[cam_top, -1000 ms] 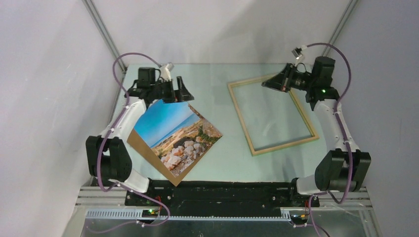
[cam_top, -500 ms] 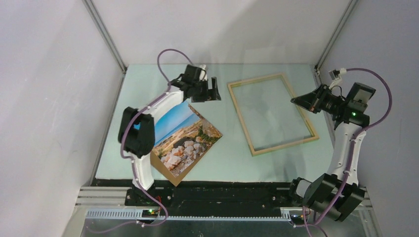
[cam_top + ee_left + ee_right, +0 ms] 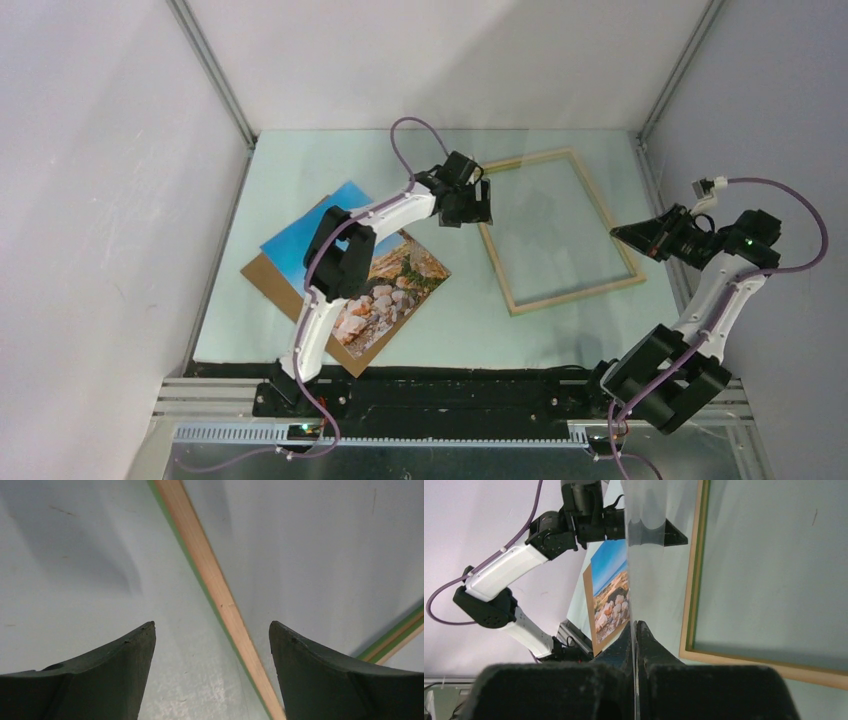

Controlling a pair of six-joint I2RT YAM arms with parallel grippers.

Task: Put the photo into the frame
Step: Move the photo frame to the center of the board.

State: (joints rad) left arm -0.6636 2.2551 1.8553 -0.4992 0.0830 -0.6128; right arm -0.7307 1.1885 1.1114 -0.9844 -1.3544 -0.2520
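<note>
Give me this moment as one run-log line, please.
left gripper: open, above frame rail nearest photo | right gripper: shut, high above table | photo: face up on table, outside frame

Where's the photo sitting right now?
In the top view, the photo lies on the left side of the table, partly under the left arm, with the frame to its right.

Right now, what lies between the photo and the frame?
Top view: only bare table between photo and frame; the left gripper hangs over the frame's rail.
</note>
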